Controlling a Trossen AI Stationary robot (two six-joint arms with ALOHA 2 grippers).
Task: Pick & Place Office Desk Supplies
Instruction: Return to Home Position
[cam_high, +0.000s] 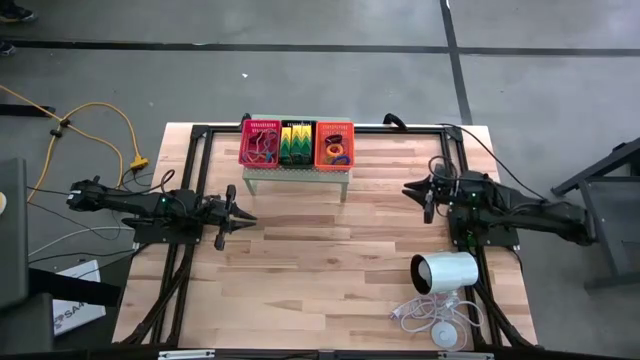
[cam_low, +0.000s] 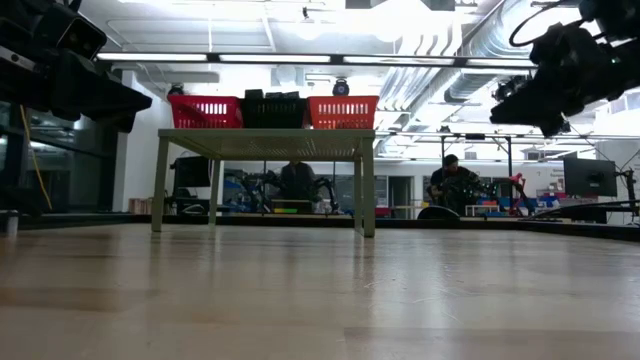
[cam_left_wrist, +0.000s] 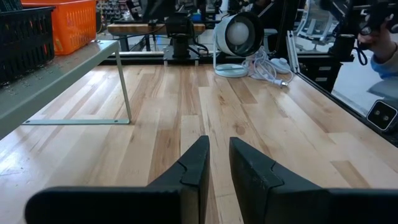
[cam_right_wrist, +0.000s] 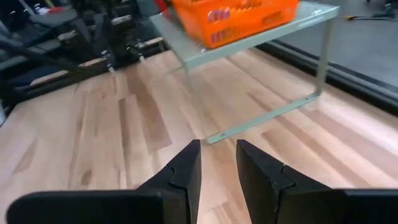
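1. The table (cam_high: 300, 300) gives plenty of room. Both arms lie in front of the pale green stand (cam_high: 298, 171), one to each side of it, so homing probably needs only a straight pull away from the stand.
2. The left gripper (cam_high: 245, 215) sits off the stand's left leg and the right gripper (cam_high: 410, 189) off its right leg. Each should back away without swinging toward a leg.
3. Both pairs of jaws show a narrow gap and hold nothing, so nothing can drop.
4. The pink-red tray (cam_high: 260, 143), black tray (cam_high: 297, 143) and orange tray (cam_high: 334, 143) stand in a row on top of the stand, so placing looks finished.
5. The rubber-band loops (cam_high: 262, 152), clips (cam_high: 297, 150) and rings (cam_high: 337, 153) lie inside those trays. A knock to the stand could spill them.
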